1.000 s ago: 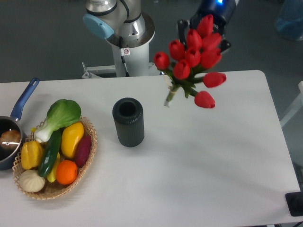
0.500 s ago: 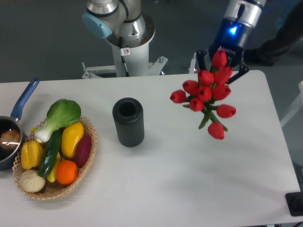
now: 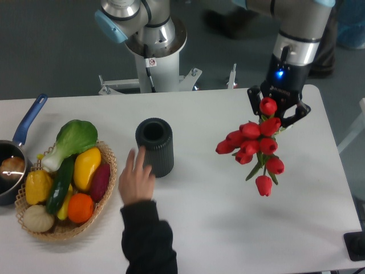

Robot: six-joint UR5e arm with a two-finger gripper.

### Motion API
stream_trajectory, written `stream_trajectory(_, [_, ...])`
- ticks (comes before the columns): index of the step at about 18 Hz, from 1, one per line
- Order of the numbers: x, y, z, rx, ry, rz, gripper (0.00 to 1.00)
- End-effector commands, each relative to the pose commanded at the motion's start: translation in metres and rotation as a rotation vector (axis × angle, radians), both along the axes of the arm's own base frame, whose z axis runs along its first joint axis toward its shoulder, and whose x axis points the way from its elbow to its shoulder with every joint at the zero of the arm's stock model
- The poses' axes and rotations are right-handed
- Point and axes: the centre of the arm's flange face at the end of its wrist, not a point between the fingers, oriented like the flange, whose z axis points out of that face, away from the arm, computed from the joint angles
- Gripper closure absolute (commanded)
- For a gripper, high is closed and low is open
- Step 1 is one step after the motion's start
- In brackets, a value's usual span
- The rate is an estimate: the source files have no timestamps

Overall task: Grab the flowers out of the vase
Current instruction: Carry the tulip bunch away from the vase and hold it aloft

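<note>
The flowers [image 3: 256,147] cover the claw [image 3: 278,109], so its fingertips and the place where it grips the stems cannot be seen. The upper arm is cut off by the top edge. A person's hand [image 3: 136,178] hides the lower left side of the vase [image 3: 155,146]; the sleeve leaves at the bottom edge. The saucepan [image 3: 12,165] is cut by the left edge.

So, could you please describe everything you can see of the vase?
The vase is a dark grey, almost black cylinder with vertical ribs and a round open mouth, now holding nothing. It stands upright on the white table, right of the wicker basket. A person's hand touches its lower left side.
</note>
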Motion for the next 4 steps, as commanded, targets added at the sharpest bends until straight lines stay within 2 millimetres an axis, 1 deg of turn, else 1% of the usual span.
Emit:
stream_trajectory(2, [0.0055,0.0083,0.0024,-0.037,0.020,-0.013,0.92])
stream_trajectory(4, [0.0056,0.0081,0.0028,-0.056,0.029,-0.011,0.93])
